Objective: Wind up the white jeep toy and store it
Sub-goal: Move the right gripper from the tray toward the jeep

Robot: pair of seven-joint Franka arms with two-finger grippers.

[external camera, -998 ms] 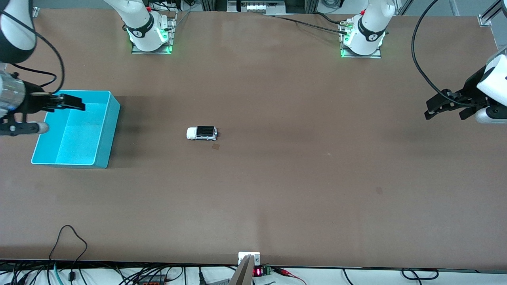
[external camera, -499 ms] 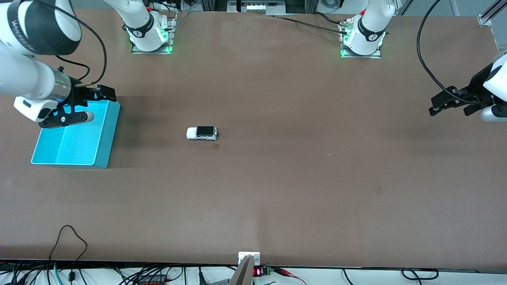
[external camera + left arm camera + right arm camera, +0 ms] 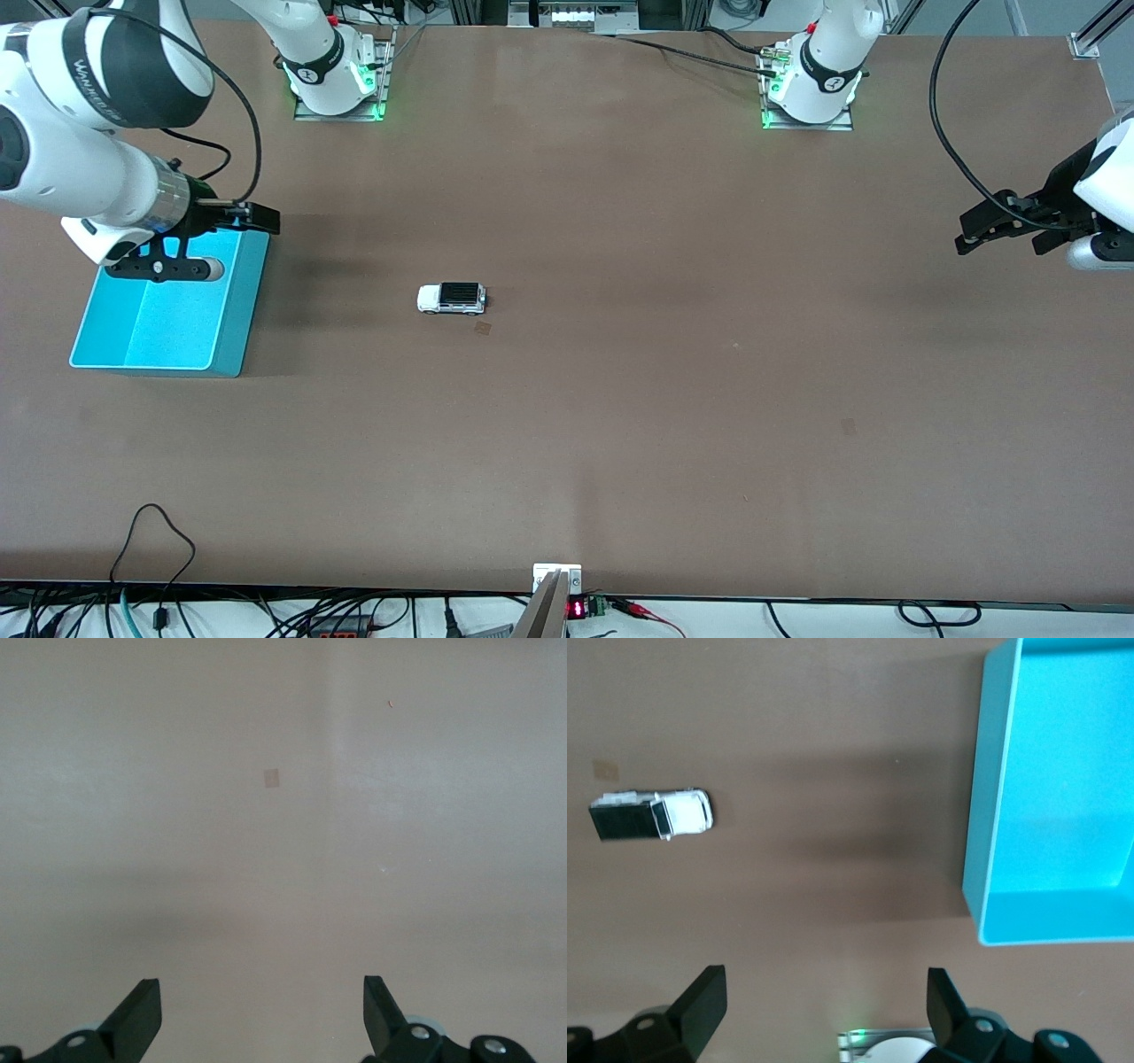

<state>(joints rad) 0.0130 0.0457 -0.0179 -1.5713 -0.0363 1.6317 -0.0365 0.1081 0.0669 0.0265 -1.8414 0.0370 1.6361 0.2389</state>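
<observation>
The white jeep toy (image 3: 452,299), boxy with a black roof, stands on the brown table near the middle; it also shows in the right wrist view (image 3: 653,815). The cyan bin (image 3: 237,306) stands toward the right arm's end of the table and is empty; it also shows in the right wrist view (image 3: 990,824). My right gripper (image 3: 255,217) is open and empty in the air over the bin's corner on the jeep's side, and its own view (image 3: 826,997) shows the jaws wide apart. My left gripper (image 3: 997,241) is open and empty over the left arm's end of the table, with only bare table in its view (image 3: 261,1005).
A small tan patch (image 3: 483,328) lies on the table just nearer the front camera than the jeep. Another patch (image 3: 848,426) lies toward the left arm's end. Cables and a small display (image 3: 576,608) sit along the table's front edge.
My right gripper has moved from over the bin's middle to over its corner on the jeep's side. My left gripper has shifted slightly. The jeep has not moved.
</observation>
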